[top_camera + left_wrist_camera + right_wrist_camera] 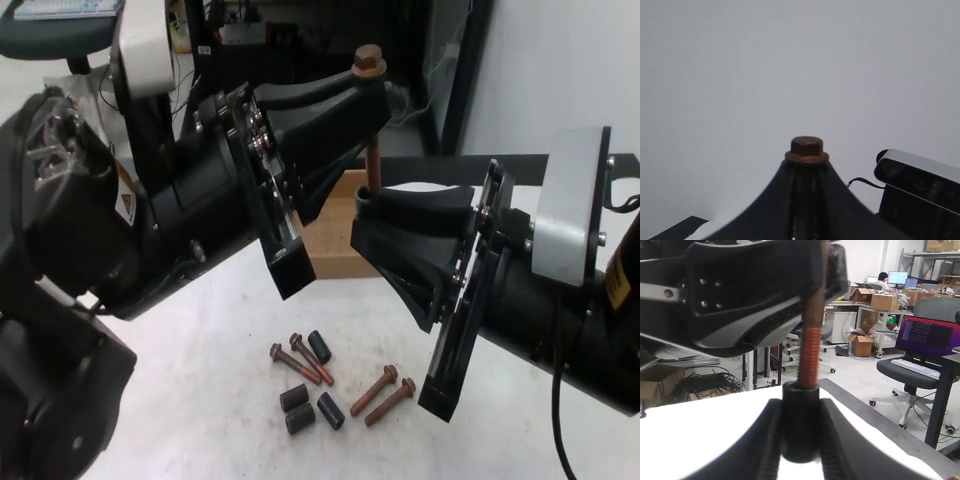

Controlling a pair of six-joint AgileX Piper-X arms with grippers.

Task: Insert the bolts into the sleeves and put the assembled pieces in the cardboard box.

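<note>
My left gripper (368,82) is shut on a rusty brown bolt (371,110), held upright with its hex head (806,149) above the fingers. Its threaded shank (809,357) points down into a black sleeve (800,422), which my right gripper (372,198) holds shut right below it. Both grippers hang above the cardboard box (340,232). On the white table lie several loose bolts (383,393) and several black sleeves (298,408).
The box stands at the far side of the table, near a dark edge (450,165). The loose parts lie in a cluster toward the near middle (330,385). Office chairs and desks (920,350) fill the room behind.
</note>
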